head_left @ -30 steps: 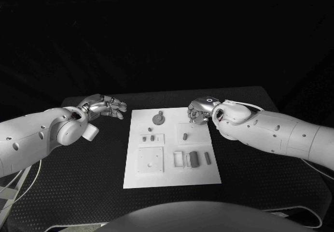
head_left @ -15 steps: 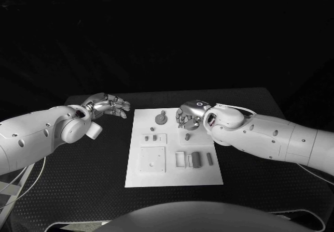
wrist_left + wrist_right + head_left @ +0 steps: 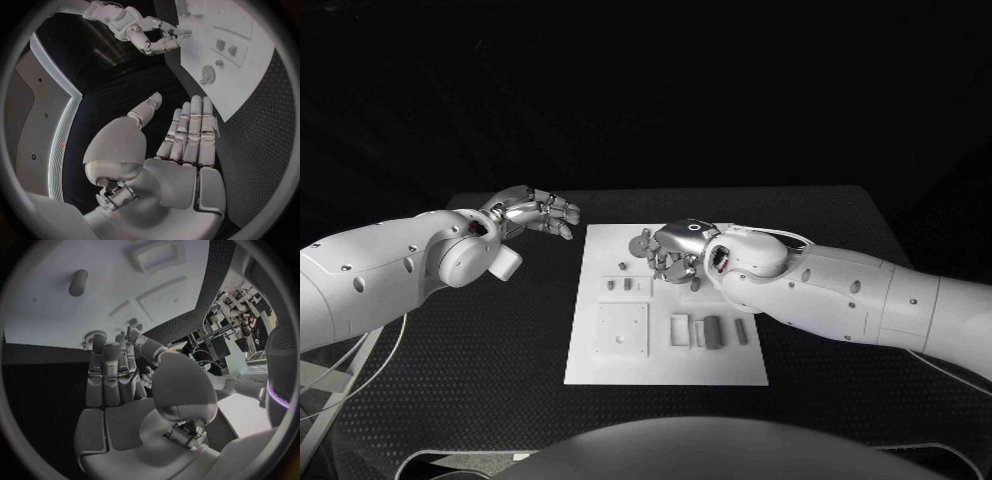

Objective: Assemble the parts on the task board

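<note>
The white task board (image 3: pixel 668 350) lies in the middle of the black table. My right hand (image 3: pixel 672 255) hovers over its far half, fingers pointing down beside the round grey part (image 3: pixel 643 243), whose right side it hides. In the right wrist view the fingers (image 3: pixel 109 365) reach toward that round part (image 3: pixel 94 335) with something small most likely held between them, and a grey peg (image 3: pixel 79 282) lies on the board beyond. My left hand (image 3: pixel 538 213) floats off the board's far left corner, its fingers (image 3: pixel 187 135) loosely curled and side by side, holding nothing.
Two small grey pieces (image 3: pixel 620 285) stand in a recessed block at the board's left. A square plate (image 3: pixel 620 328) sits nearer me, with several pieces (image 3: pixel 708 330) beside it. Black table mat (image 3: pixel 473 380) surrounds the board.
My right hand has moved left and nearer across the board's far half, ending next to the round part. The left hand stays roughly where it was.
</note>
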